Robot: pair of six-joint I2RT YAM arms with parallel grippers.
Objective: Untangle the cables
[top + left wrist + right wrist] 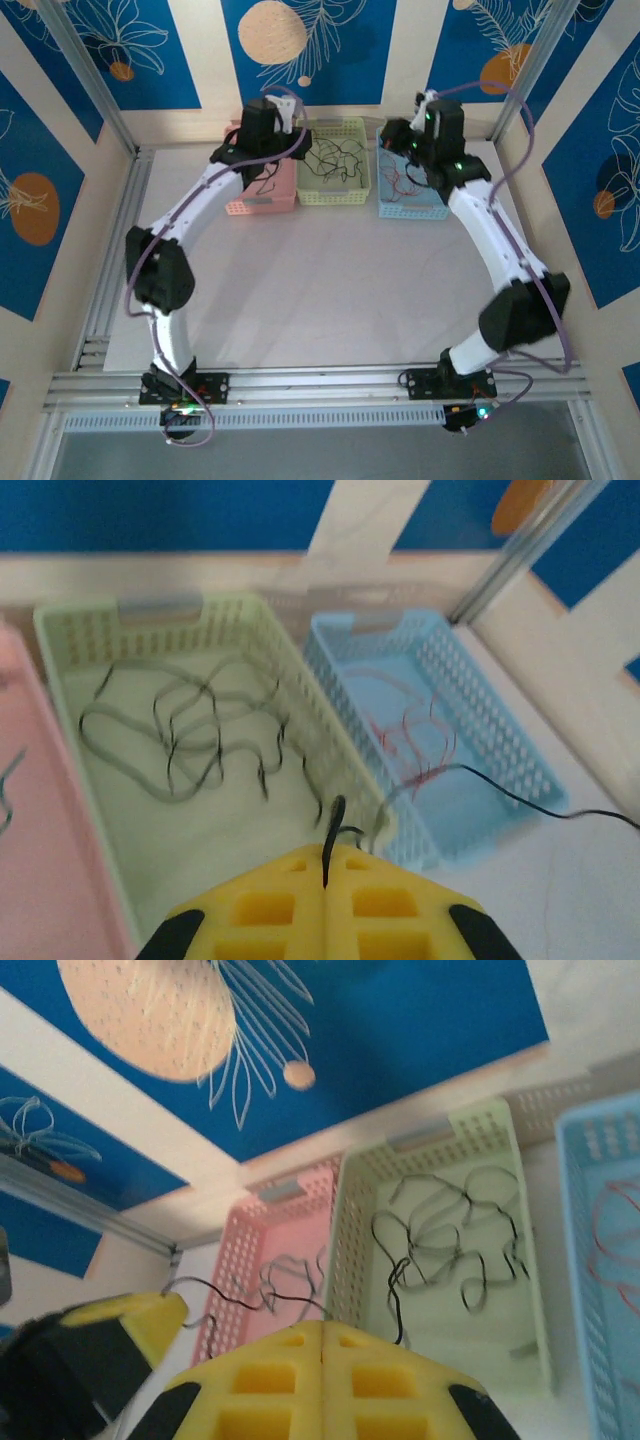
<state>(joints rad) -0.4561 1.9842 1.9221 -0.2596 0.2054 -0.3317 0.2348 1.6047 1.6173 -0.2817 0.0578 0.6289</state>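
Observation:
My left gripper (328, 848) is shut, with a thin black cable (334, 825) pinched at the seam of its yellow fingers. A black cable (540, 808) also trails right across the blue basket's (520, 750) rim. My right gripper (322, 1324) is shut too; a black cable (235, 1300) stretches from its tip to the left gripper (150, 1310). Dark squiggly cables (180, 730) lie in the green basket (60, 630), red cables (415, 740) in the blue one, and grey-black cables (290, 1278) in the pink basket (235, 1260). From above, the left gripper (268, 150) hovers by the pink basket and the right gripper (415, 150) over the blue one.
The three baskets, pink (250, 205), green (335, 195) and blue (400, 210), stand side by side at the table's far edge. Aluminium frame posts (90, 90) and patterned walls close in the back and sides. The white tabletop (320, 290) spreads between the arms.

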